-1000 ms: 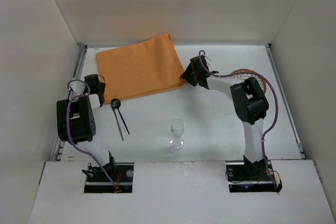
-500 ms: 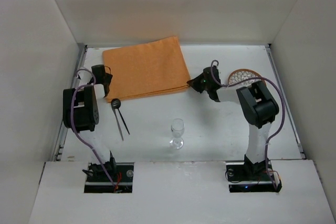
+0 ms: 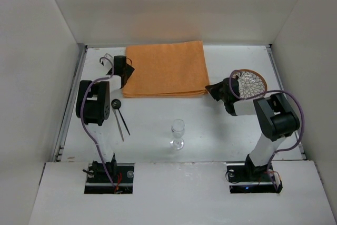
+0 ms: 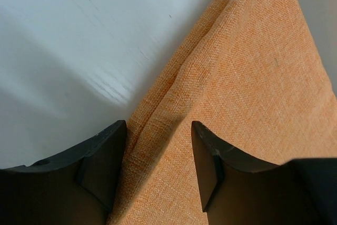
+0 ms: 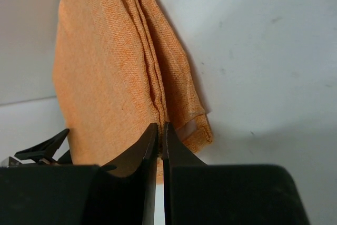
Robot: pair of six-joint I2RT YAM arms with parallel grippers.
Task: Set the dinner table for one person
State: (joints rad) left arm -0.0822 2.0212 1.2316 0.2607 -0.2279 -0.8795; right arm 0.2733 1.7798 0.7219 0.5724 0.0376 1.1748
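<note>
Shows cloth (image 3: 167, 69) flat on surface (image 3: 221, 130); left hand (image 4: 158, 130) partly spread astride its left edge; right hand (image 5: 161, 127) pinching its near right corner.

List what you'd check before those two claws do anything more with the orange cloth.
1. Grip of right claw on the orange cloth at its near corner: ok, shut on it.
2. Grip of left claw on the cloth: not ok, it is open, astride the cloth's edge.
3. Cloth lying square on the dinner table: ok.
4. Wine glass upright, apart from both arms: ok.
5. Cutlery off the cloth: ok.
6. Plate free of the right arm: cannot tell, the arm partly hides it.
</note>
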